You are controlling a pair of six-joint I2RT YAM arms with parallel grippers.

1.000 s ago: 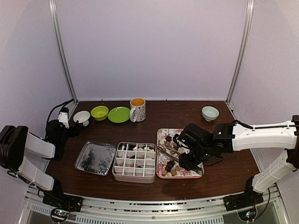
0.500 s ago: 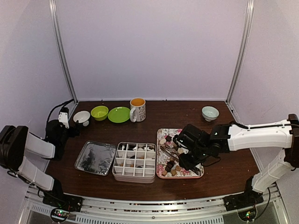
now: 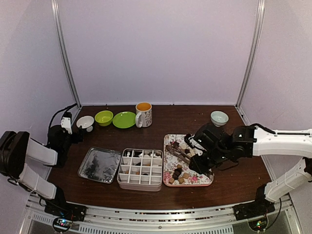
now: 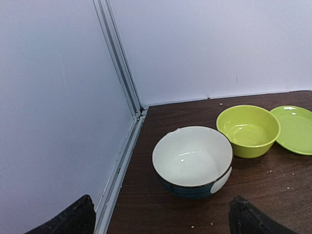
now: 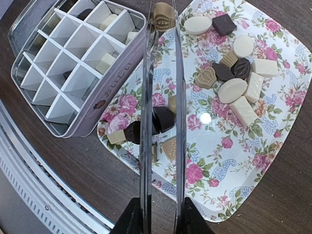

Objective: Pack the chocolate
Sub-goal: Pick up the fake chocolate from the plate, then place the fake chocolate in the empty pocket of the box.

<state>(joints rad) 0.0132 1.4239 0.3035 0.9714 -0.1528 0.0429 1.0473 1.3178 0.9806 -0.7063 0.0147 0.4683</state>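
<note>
- Divided tin [image 5: 92,105]: a few pieces sat in its cells.
- Floral tray [image 5: 219,141]: most of the chocolate [image 5: 233,90] lay here.
- Left gripper [image 4: 161,222]: jaws spread wide, empty, near white bowl [image 4: 192,161].
- Right gripper [image 5: 160,219]: clamped onto tongs [image 5: 146,161].
- Tong tips pinched one tan piece [image 5: 163,14] at the tray's edge beside the tin.

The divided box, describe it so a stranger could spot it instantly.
Look at the near edge of the table, where three flat things sit in a row. The box is the middle one, between a shiny lid and a floral tray; only it has a white grid of compartments.
</note>
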